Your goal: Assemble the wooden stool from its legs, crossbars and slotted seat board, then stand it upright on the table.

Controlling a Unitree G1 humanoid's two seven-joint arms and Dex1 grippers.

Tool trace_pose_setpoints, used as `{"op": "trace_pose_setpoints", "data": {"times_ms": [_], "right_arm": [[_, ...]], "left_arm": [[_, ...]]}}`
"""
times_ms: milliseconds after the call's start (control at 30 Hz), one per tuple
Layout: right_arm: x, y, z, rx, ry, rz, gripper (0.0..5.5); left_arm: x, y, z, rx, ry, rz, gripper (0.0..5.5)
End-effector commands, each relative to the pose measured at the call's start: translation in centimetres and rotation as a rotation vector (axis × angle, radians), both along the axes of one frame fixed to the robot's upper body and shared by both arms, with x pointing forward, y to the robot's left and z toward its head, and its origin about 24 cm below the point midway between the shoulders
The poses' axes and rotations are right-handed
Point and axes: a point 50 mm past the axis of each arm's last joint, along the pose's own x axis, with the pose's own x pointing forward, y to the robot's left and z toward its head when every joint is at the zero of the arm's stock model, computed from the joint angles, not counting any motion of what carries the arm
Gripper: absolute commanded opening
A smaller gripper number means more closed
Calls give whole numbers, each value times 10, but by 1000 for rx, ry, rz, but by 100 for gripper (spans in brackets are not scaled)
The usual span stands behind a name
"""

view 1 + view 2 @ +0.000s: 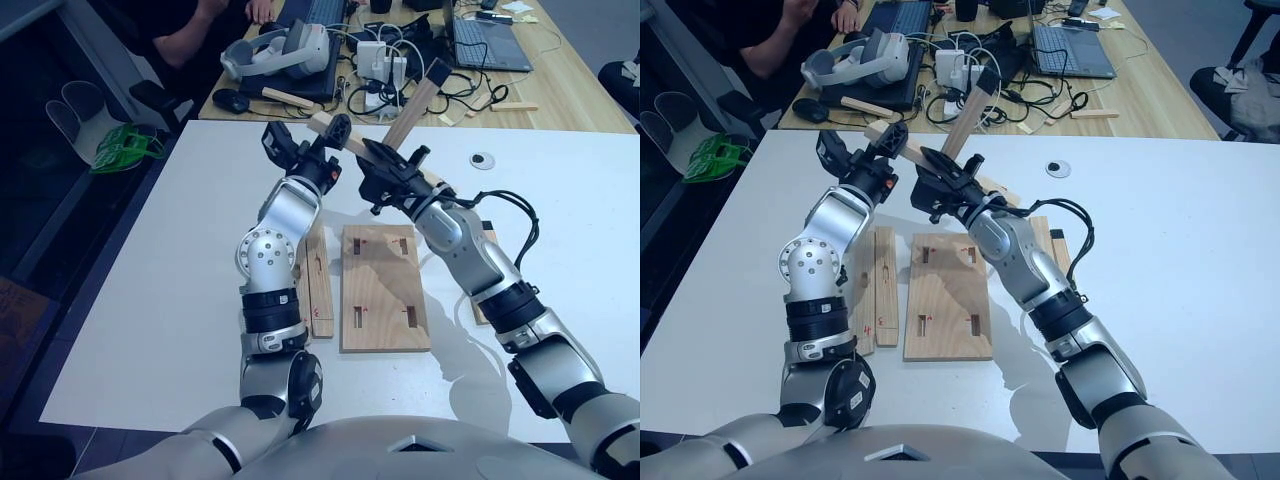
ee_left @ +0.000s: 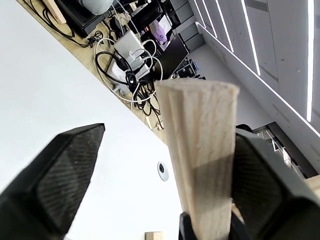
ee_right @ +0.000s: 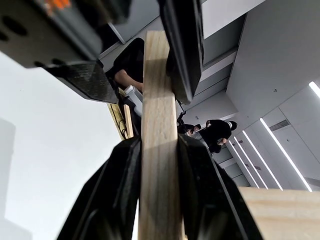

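My right gripper (image 1: 388, 162) is raised over the table's far side, shut on a pale wooden bar (image 3: 157, 125). The bar's far end (image 1: 322, 122) sits between the spread fingers of my open left gripper (image 1: 308, 132), close against one finger (image 2: 270, 190) and well clear of the other. A darker stick (image 1: 415, 100) rises from the right gripper toward the back; I cannot tell if it is joined to the bar. The slotted seat board (image 1: 383, 290) lies flat below the arms. Loose wooden strips (image 1: 318, 285) lie beside its left edge, and more (image 1: 1048, 240) on its right.
A round cable cap (image 1: 483, 160) sits in the white table at the back right. Behind the table, a wooden desk (image 1: 570, 90) carries laptops, cables, a headset (image 1: 285, 50) and stray wood pieces. A green object (image 1: 125, 150) lies off the table's left edge.
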Motion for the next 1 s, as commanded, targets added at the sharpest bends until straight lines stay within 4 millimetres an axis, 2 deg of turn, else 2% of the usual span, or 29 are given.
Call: {"op": "trace_pose_setpoints", "data": {"times_ms": [33,200,433,500,700,733,800,1000], "right_arm": [[-1,1,1,-17,-17,17,97],[-2,1,-4,-36,-13,27,97],[-4,1,-11,-50,5,38,97],[-4,1,-12,-49,8,39,97],[-4,0,-13,-54,8,42,97],[-4,0,-14,-63,14,50,134],[-6,0,-17,-87,43,85,155],[-21,-3,-24,-122,161,263,272]], "left_arm": [[2,-28,30,-98,-65,-86,340],[-4,-36,33,-113,-47,-134,262],[-4,-34,39,-140,-36,-116,156],[-4,-34,40,-149,-30,-115,136],[-4,-33,43,-196,-18,-85,125],[-3,-32,45,-207,-21,-71,125],[-1,-29,48,-228,-29,-41,115],[5,-18,52,-240,-49,56,102]]}}
